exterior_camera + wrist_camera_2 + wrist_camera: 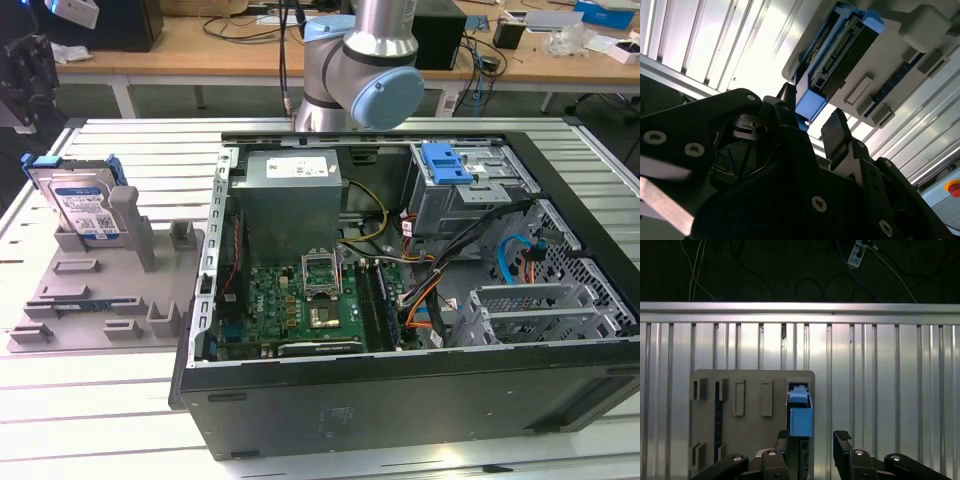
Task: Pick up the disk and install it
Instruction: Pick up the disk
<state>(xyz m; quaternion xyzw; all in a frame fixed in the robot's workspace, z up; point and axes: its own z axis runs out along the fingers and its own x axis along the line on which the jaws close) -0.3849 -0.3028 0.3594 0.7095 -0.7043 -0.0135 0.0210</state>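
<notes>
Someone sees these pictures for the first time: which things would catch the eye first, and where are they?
The open black computer case dominates the exterior view, with a blue bracket on top of its grey drive cage. At the exterior view's left, the disk stands upright in a grey holder. In the first wrist view the open gripper hangs close to the disk's blue frame without gripping it.
</notes>
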